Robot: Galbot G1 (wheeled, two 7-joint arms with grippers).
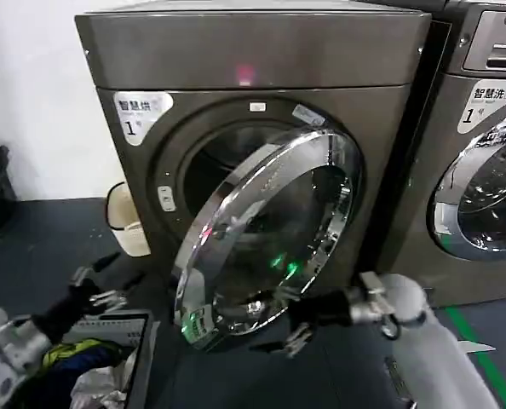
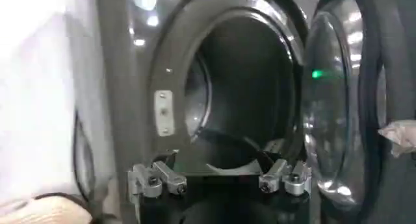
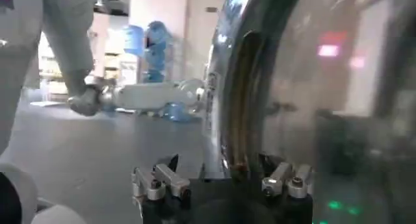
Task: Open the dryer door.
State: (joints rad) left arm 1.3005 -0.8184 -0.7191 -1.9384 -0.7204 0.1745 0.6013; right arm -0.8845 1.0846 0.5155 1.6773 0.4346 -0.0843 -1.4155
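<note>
Our right gripper [image 1: 294, 334] sits low in the middle of the head view, right at the bottom edge of the dryer door [image 1: 266, 234]. In the right wrist view its fingers [image 3: 159, 182] are spread apart, and the shiny rim runs down between them, but we cannot tell if they are touching it. The dryer door fills the middle of the head view and is swung part way out from the dark grey dryer [image 1: 253, 111], with the round drum hole [image 1: 223, 158] showing behind it at its upper left. We think the door is hard, stiff and a bit heavy. It swings on a hinge on its right side. The chrome rim looks smooth and slippery, and the dark glass could break, so we would take hold at the rim's loose left or bottom edge and pull slowly. Our left gripper [image 1: 94, 288] is moving at the lower left with its fingers spread and nothing in them. Just under it is a basket of clothes [image 1: 108, 358], so the door's swinging edge could come close to both. The LG machine [image 1: 483, 128] stands on the right, on the hinge side. The floor [image 1: 338, 375] in front is free for the door to swing.
</note>
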